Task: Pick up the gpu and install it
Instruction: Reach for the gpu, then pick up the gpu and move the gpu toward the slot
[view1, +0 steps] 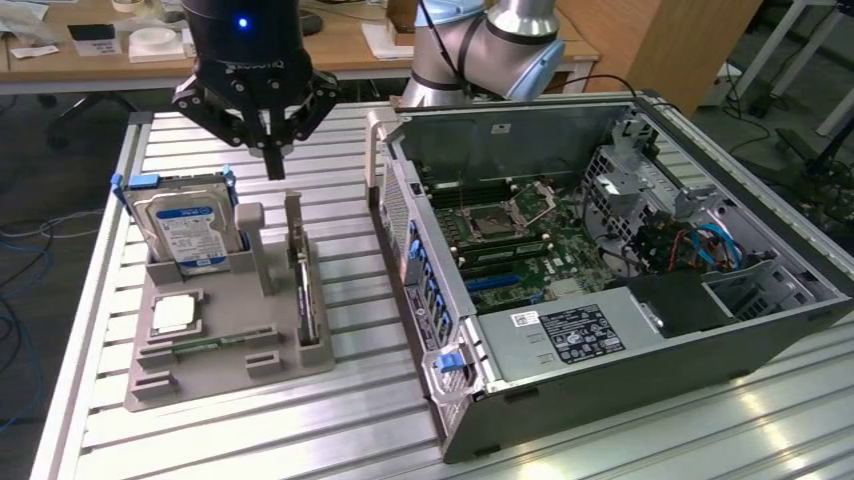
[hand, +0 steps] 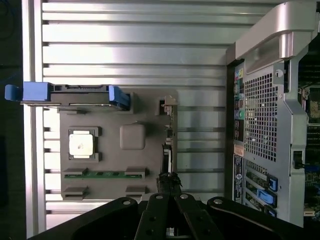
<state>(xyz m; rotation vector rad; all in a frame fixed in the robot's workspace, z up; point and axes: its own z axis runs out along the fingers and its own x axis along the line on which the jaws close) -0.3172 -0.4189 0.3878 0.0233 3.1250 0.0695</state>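
The gpu (view1: 304, 296) stands on edge as a thin dark strip in the slot of the grey holder (view1: 227, 345) nearest the case. In the wrist view the gpu (hand: 170, 142) is a narrow strip with a metal bracket at one end. My gripper (view1: 275, 165) hangs above the holder, beyond the card's far end, with its black fingers pressed together and nothing between them. In the wrist view the gripper (hand: 169, 181) points down over the other end of the strip, well above it.
The holder also carries a blue-labelled hard drive (view1: 187, 228), a square silver processor chip (hand: 82, 144) and a green memory stick (hand: 105, 173). The open computer case (view1: 747, 310) lies at the exterior view's right, motherboard (view1: 534, 250) exposed. A slatted aluminium table (view1: 334, 420) lies beneath.
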